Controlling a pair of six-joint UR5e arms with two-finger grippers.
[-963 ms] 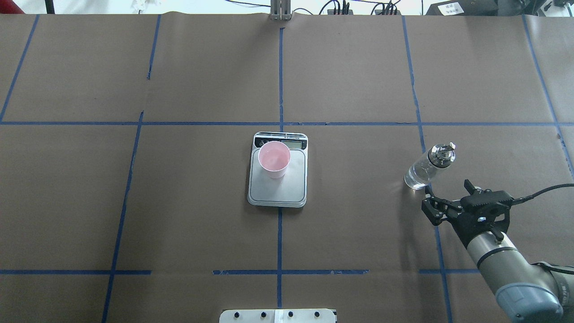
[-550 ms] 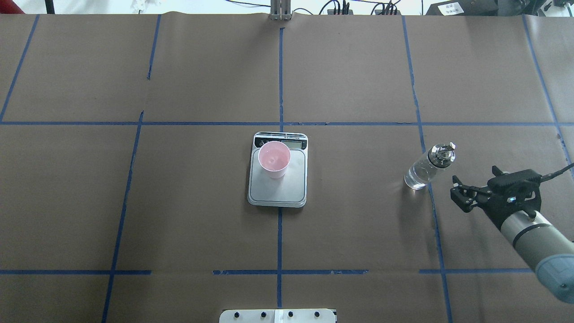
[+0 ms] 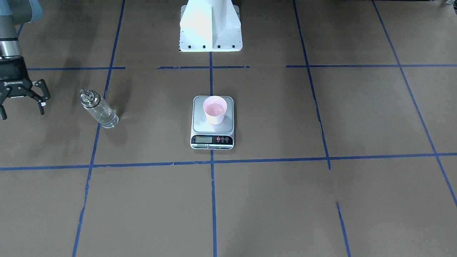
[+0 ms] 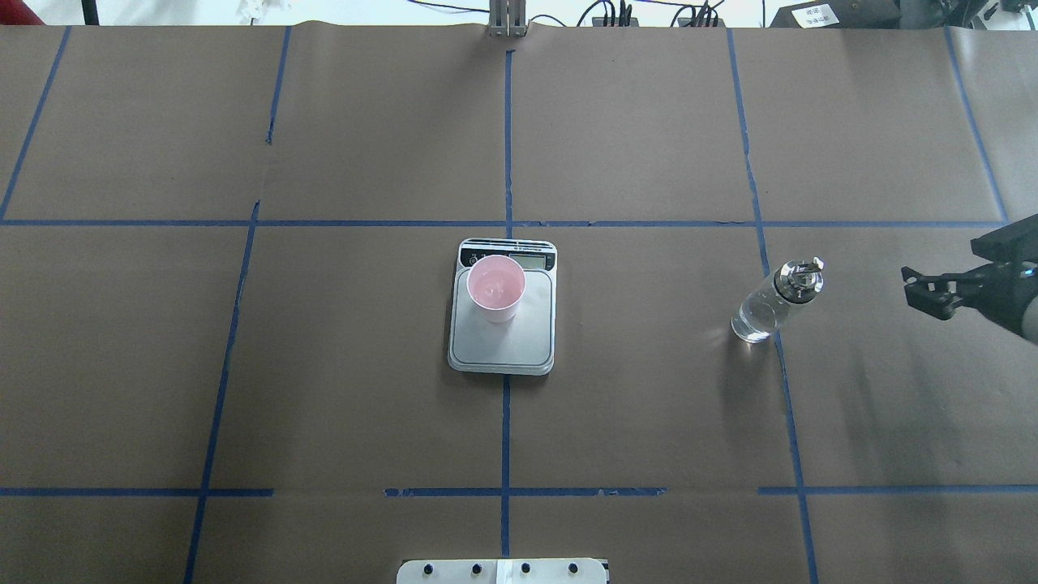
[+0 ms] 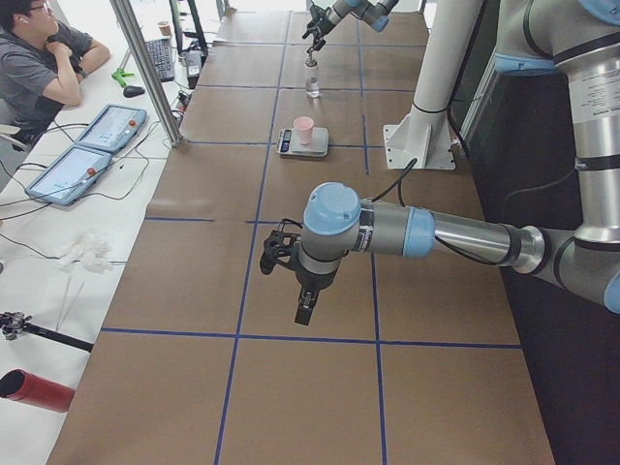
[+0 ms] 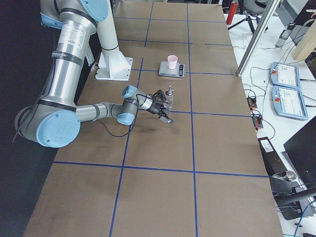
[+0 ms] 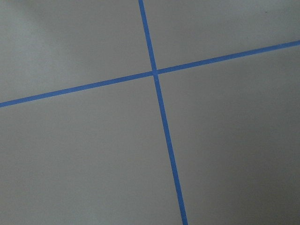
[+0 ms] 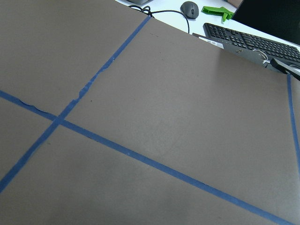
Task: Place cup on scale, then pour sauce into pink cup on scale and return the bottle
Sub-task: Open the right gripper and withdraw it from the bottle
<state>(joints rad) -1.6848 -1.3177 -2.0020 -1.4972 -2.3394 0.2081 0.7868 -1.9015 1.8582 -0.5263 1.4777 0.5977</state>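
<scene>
The pale pink cup (image 4: 495,288) stands upright on the far left part of the scale (image 4: 503,345), close to its display; both also show in the front view, cup (image 3: 215,110) and scale (image 3: 201,123). The clear glass bottle (image 4: 766,304) with a metal cap stands upright on the table, right of the scale, with clear liquid in its base (image 3: 107,119). My right gripper (image 4: 920,290) is open and empty, well to the right of the bottle (image 3: 22,113). My left gripper (image 5: 302,312) hangs over bare table far from these; it is open and empty.
Blue tape lines cross the brown table cover. The robot's white base (image 3: 210,25) stands at the near middle edge. A person (image 5: 39,68) sits at a side desk with tablets and a keyboard (image 8: 253,42) beyond the table's far edge.
My right gripper has drawn back from beside the bottle, moving right and farther out toward the table's right edge. Bottle, cup and scale have not moved.
</scene>
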